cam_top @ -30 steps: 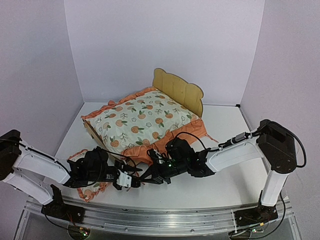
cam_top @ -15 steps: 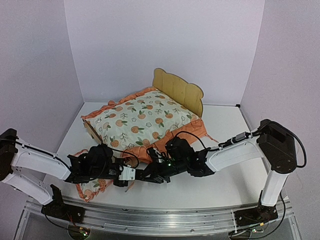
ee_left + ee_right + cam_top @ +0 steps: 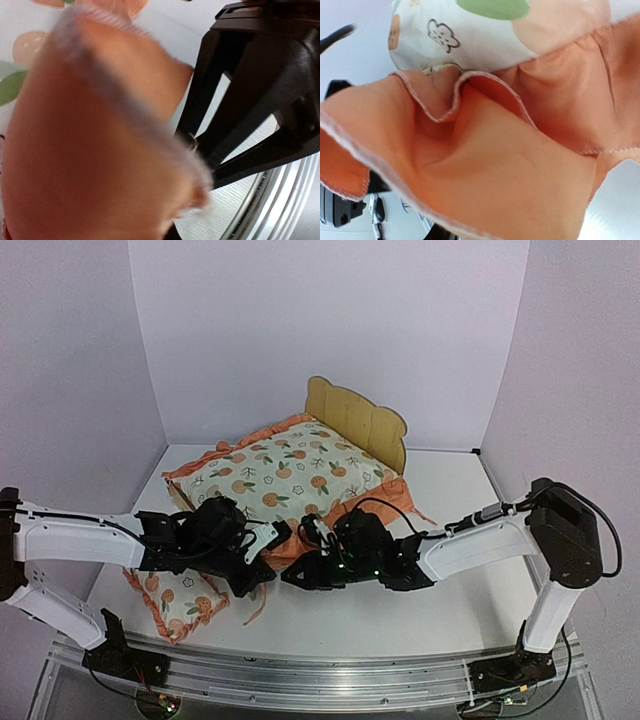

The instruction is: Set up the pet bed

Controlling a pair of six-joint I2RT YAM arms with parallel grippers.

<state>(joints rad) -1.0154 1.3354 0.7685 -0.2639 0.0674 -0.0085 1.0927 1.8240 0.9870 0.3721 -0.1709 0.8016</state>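
The pet bed (image 3: 355,420) stands at the back, its scalloped plywood headboard rising behind the fruit-print mattress cushion (image 3: 280,478) that lies on it. My left gripper (image 3: 268,542) sits at the cushion's front edge, shut on its orange ruffle (image 3: 100,140), which blurs across the left wrist view beside the fingers. My right gripper (image 3: 298,575) is just beside it, low at the same edge. The ruffle (image 3: 495,175) covers its jaws, which are part open. The small matching pillow (image 3: 180,605) lies flat at the front left, under my left arm.
An orange strip (image 3: 253,612) lies on the table below my left gripper. The two grippers are almost touching. The white walls close in on three sides. The metal rail (image 3: 300,675) runs along the near edge.
My left gripper has shut on the cushion's front ruffle and the pillow now shows. My right gripper has shifted slightly towards it.
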